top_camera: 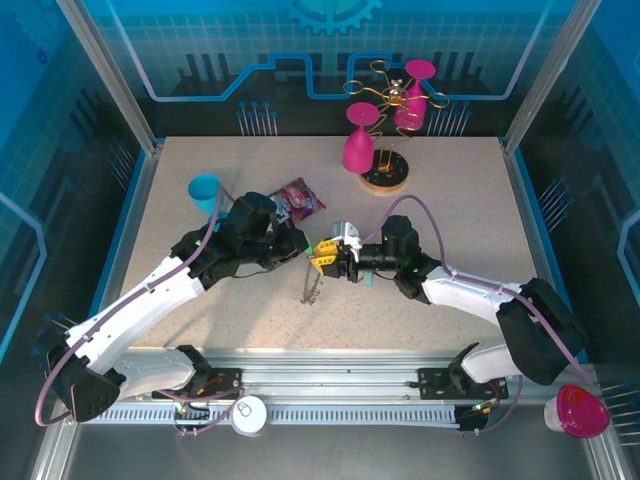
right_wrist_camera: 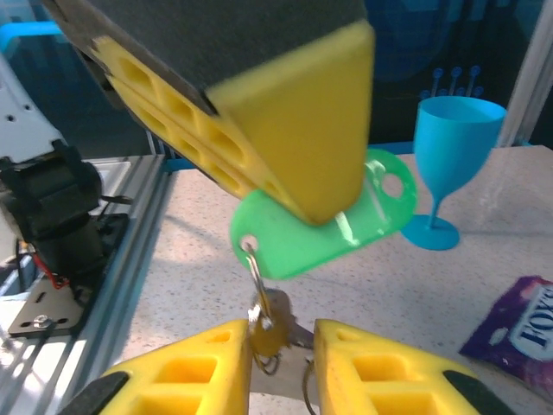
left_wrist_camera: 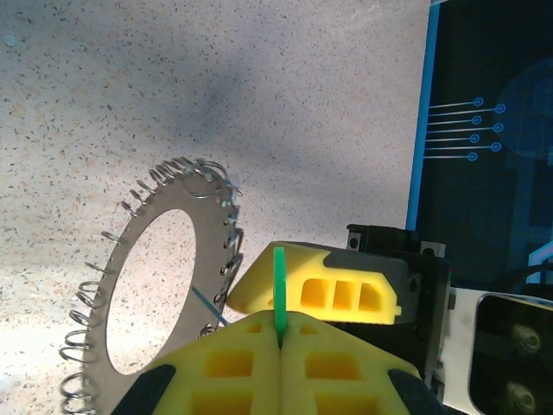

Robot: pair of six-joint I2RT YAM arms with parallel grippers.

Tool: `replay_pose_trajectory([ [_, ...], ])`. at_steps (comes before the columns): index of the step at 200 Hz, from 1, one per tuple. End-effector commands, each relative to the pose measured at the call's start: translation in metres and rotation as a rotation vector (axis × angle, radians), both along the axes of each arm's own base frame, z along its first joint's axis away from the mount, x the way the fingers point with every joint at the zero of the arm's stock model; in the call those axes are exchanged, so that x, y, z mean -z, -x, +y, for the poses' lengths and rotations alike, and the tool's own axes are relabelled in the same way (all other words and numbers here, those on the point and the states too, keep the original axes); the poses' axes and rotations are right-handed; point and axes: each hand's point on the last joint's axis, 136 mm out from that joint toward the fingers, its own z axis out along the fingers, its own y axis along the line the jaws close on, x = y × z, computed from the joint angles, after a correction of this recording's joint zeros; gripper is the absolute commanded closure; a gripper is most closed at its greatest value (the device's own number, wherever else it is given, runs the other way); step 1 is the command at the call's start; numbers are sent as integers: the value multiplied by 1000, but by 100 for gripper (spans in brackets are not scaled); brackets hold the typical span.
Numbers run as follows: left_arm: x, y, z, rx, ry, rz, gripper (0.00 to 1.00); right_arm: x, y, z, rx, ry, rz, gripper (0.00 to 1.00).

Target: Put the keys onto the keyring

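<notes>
Left tool [left_wrist_camera: 278,333] pinching green key tag [right_wrist_camera: 324,225] tight; right tool [right_wrist_camera: 281,359] part-open, fingers flanking dangling key [right_wrist_camera: 266,322]; keyring [left_wrist_camera: 155,285] hanging above counter [left_wrist_camera: 302,112]

Two arms: white shells, black joints, purple cables looping alongside. Left gripper [top_camera: 308,243] and right gripper [top_camera: 322,262]: yellow fingers [left_wrist_camera: 328,290] with rectangular cut-outs, black mounts.

Blue goblet [top_camera: 204,190] upright at table's [top_camera: 450,210] far left, purple snack packet [top_camera: 298,197] lying flat near it. Wooden-based rack [top_camera: 385,172] at far right-centre holds two pink glasses [top_camera: 359,140] upside down. White can [top_camera: 249,414] on front rail.
</notes>
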Motion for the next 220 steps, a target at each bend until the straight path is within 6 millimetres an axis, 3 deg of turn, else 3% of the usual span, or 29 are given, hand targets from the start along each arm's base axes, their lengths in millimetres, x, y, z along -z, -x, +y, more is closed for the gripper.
replay_pose_trajectory([
  [1, -14, -3, -2, -13, 53, -32, 100, 0, -8, -7, 95, -14, -64, 71],
  [40, -16, -4, -3, -13, 58, -34, 100, 6, -9, -11, 115, -23, -65, 71],
  [95, -15, -4, -3, -13, 58, -33, 100, -7, 4, -2, 27, -83, -70, 77],
  [159, -16, -5, -3, -15, 60, -32, 100, -8, 11, 2, -19, -99, -59, 79],
  [220, -16, -5, -5, -18, 68, -28, 100, -14, 4, 8, -11, -123, -51, 84],
])
